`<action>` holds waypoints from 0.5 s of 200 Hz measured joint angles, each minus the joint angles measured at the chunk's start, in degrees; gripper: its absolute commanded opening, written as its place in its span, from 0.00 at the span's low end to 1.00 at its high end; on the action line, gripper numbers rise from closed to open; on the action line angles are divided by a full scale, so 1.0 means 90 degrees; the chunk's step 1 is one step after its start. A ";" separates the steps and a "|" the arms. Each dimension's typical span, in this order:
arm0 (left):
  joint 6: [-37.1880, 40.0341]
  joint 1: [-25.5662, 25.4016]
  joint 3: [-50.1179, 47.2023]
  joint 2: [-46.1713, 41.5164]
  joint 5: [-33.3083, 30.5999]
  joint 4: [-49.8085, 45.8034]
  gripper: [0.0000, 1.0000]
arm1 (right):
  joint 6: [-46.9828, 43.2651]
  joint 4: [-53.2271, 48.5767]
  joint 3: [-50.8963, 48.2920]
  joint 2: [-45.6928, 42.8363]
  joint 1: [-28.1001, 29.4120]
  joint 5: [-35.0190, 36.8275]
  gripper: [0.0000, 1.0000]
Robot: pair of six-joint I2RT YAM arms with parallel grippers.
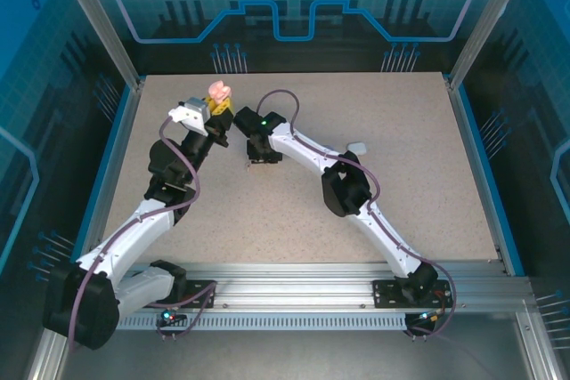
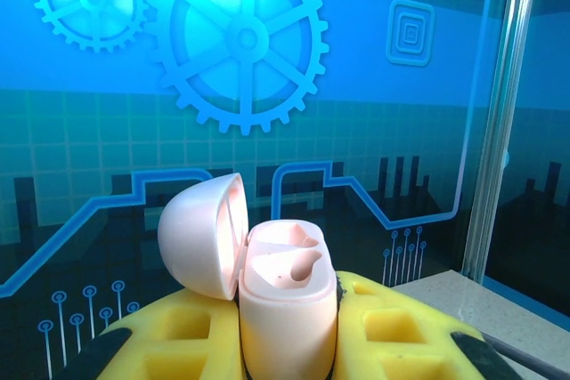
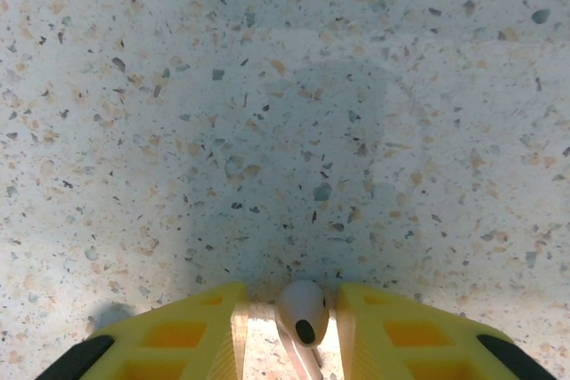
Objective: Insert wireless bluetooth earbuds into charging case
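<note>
My left gripper point(image 1: 216, 109) is raised over the far left of the table, shut on a pale pink charging case point(image 2: 285, 260). The case stands upright between the yellow fingers point(image 2: 401, 331), its lid point(image 2: 200, 238) swung open to the left, and both moulded wells look empty. My right gripper point(image 3: 289, 331) is down at the speckled tabletop, just right of the left one. A pale pink earbud point(image 3: 301, 309) lies between its fingers point(image 3: 191, 335), with a narrow gap showing on each side. From above, the right gripper point(image 1: 255, 157) hides that earbud.
A small pale object point(image 1: 358, 147) lies on the table point(image 1: 401, 193) beside the right arm's forearm. Blue walls and metal posts ring the table, with a rail along the near edge.
</note>
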 measured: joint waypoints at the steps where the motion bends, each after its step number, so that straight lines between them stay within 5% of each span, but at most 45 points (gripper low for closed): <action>1: 0.0000 0.0000 0.0000 0.0000 0.0002 0.0000 0.00 | -0.0002 0.0000 0.0000 0.0000 -0.0002 0.0000 0.32; 100: -0.0024 0.0000 0.0000 0.0000 0.0177 -0.0163 0.00 | -0.0255 -0.0131 0.0092 0.0041 -0.0068 -0.0029 0.10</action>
